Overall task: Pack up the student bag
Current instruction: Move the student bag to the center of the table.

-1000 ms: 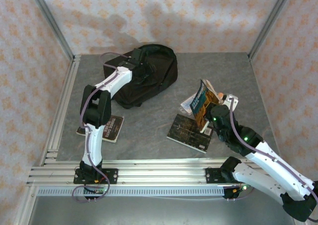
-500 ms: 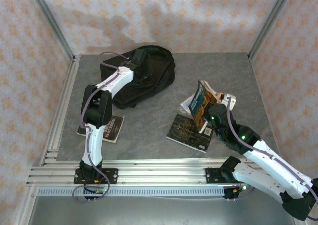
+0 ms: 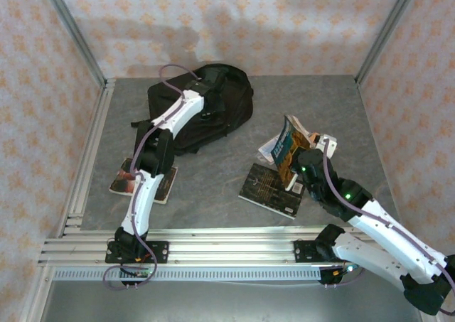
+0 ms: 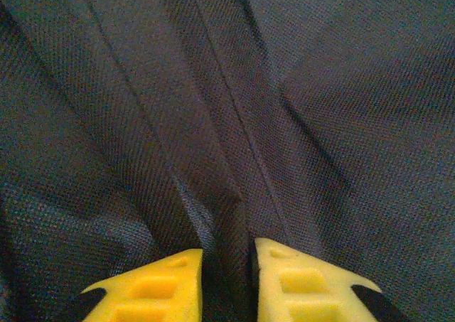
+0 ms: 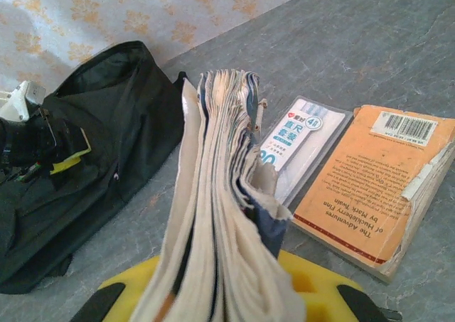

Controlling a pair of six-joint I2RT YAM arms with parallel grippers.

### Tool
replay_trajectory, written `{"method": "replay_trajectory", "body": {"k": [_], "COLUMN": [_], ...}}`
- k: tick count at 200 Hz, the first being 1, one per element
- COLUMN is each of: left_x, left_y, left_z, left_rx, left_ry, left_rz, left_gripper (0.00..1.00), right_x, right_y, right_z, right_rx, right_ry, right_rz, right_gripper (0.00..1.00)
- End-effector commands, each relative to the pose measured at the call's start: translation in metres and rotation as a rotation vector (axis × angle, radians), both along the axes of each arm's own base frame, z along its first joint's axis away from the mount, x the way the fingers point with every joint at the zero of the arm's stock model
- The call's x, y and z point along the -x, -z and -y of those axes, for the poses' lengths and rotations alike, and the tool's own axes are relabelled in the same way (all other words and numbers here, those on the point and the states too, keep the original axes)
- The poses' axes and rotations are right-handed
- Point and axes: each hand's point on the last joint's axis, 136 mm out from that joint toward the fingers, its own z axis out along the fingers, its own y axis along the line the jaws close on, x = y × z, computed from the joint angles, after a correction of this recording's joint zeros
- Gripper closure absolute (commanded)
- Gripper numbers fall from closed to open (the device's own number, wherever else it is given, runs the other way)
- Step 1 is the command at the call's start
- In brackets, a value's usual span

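A grey, stone-patterned table (image 3: 320,102) is boxed in by walls (image 3: 249,23) papered pale pink with small orange floral motifs. Aluminium posts (image 3: 75,34) stand at the far corners, and aluminium rails (image 3: 234,240) run along the near edge.

The student bag (image 3: 220,112) lies at the far left-centre of the table, black and slumped. The left gripper (image 4: 227,261) rests on top of it, its yellow fingers (image 4: 153,286) drawn narrow and pinching a raised fold of the black fabric.

On the right, the right gripper (image 5: 220,290) clamps a thick paperback (image 5: 213,194) that stands on edge, with its worn pages fanned and a blue cover showing in the top view.

Just right of that book in the right wrist view, flat on the table, is a clear packet (image 5: 302,148) with a white and blue label. The label has a red heart mark, Chinese characters and a circled number too small to be sure of. Touching the packet on its right is an orange book (image 5: 370,187) with a white barcode sticker. Its back cover reads "The Adventures of" and "Mark Twain"; the words between are unclear.

A dark book (image 3: 270,188) lies flat near the right arm, its cover text too small to read. Another dark book (image 3: 146,182) lies near left, partly under the left arm.
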Motion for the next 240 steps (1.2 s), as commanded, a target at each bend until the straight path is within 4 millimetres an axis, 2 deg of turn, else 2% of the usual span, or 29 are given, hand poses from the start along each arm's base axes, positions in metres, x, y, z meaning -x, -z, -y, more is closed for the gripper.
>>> {"method": "replay_trajectory", "body": {"k": [1,22,38,55,68,83,87,91,103,112,121,132,149,154,157,188,215,240], "left_x": [0.049,0.074,0.092,0.110,0.120,0.126,0.127,0.128,0.128,0.127,0.125,0.122,0.117,0.116,0.114,0.109,0.120,0.131], "left_y": [0.016,0.008,-0.007,-0.018,-0.036,-0.055,-0.054,-0.067,-0.077,-0.081,-0.086,-0.090,-0.100,-0.108,-0.101,-0.110,-0.101,-0.095], "left_z": [0.023,0.027,0.022,0.008,-0.004,-0.021,-0.025,-0.030,-0.037,-0.039,-0.039,-0.032,-0.010,-0.003,0.003,0.057,0.104,0.131], "left_rx": [-0.133,-0.186,-0.190,-0.207,-0.222,-0.241,-0.248,-0.243,-0.244,-0.247,-0.246,-0.220,-0.179,-0.172,-0.177,-0.155,-0.136,-0.131], "left_ry": [0.216,0.311,0.352,0.371,0.357,0.315,0.303,0.289,0.264,0.257,0.249,0.248,0.270,0.279,0.287,0.364,0.489,0.575], "left_rz": [-0.145,-0.163,-0.154,-0.143,-0.105,-0.060,-0.061,-0.031,-0.010,-0.002,0.004,0.008,0.031,0.046,0.032,0.046,0.025,0.012], "left_gripper": [0.83,0.90,0.96,1.00,1.00,1.00,1.00,1.00,1.00,0.92,0.77,0.63,0.51,0.51,0.50,0.43,0.36,0.29], "right_x": [-0.006,-0.008,-0.010,-0.012,-0.013,-0.015,-0.015,-0.016,-0.017,-0.018,-0.020,-0.021,-0.023,-0.024,-0.024,-0.025,-0.024,-0.022], "right_y": [-0.035,-0.043,-0.048,-0.052,-0.054,-0.055,-0.055,-0.056,-0.056,-0.057,-0.057,-0.057,-0.056,-0.055,-0.054,-0.051,-0.051,-0.052], "right_z": [0.010,0.011,0.011,0.012,0.014,0.015,0.016,0.015,0.015,0.014,0.011,0.009,0.004,0.003,0.003,0.001,0.004,0.010], "right_rx": [-0.001,0.014,0.027,0.044,0.061,0.079,0.084,0.088,0.093,0.094,0.093,0.092,0.094,0.096,0.097,0.101,0.112,0.128], "right_ry": [0.050,0.054,0.055,0.061,0.068,0.077,0.078,0.079,0.077,0.072,0.064,0.055,0.037,0.035,0.032,0.032,0.039,0.058], "right_rz": [0.098,0.111,0.123,0.130,0.132,0.131,0.130,0.131,0.129,0.130,0.130,0.126,0.114,0.110,0.108,0.095,0.090,0.091], "right_gripper": [1.00,1.00,1.00,1.00,1.00,1.00,1.00,1.00,1.00,1.00,1.00,1.00,1.00,1.00,1.00,1.00,1.00,1.00]}}
